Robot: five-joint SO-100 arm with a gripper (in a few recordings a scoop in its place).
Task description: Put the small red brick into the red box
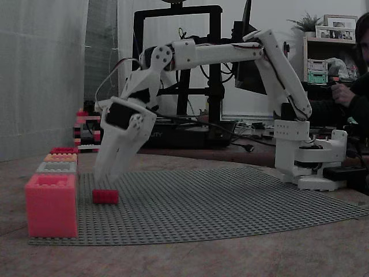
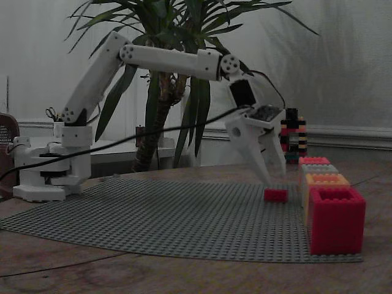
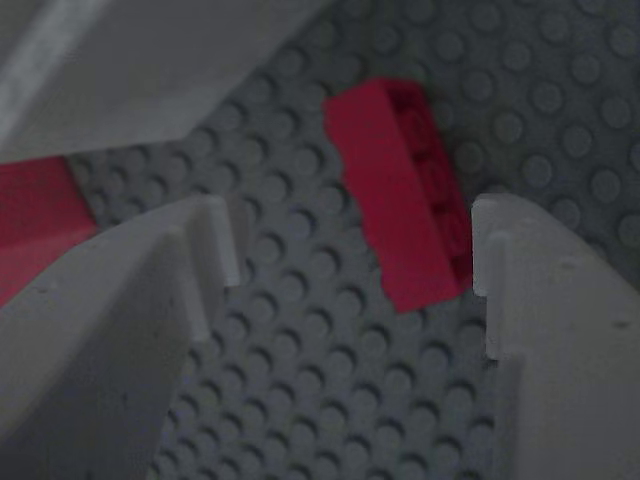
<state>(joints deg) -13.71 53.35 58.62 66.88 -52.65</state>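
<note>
The white arm is bent over with its pincer (image 1: 109,173) pointing down at the grey studded baseplate (image 1: 230,202), tips hanging just above the small red brick (image 1: 105,196). In the wrist view the pincer (image 3: 350,260) is partly open, holding nothing — the small red brick (image 3: 405,195) lies flat on the baseplate (image 3: 330,400) between the two fingers, close up against the right-hand one, turned at a slant to them. I can't tell whether that fingertip actually touches it.

In the other fixed view the pincer (image 2: 269,177) sits right over the brick (image 2: 275,195), which lies near the baseplate (image 2: 153,214) edge, just left of a row of boxes. The nearest and biggest-looking one is a pinkish-red box (image 2: 335,220), then an orange box (image 2: 324,179), a grey one (image 2: 318,168), and at the far end the red box (image 2: 313,160) — dim light, so the colours are hard to call. From the opposite side the same row runs along the left edge, with the red box (image 1: 63,150) furthest back.

The baseplate lies on a brown worktop (image 1: 202,259). A person (image 1: 354,86) sits at the right edge behind the arm's base, and a big potted plant (image 2: 177,73) stands behind it in the other view.
</note>
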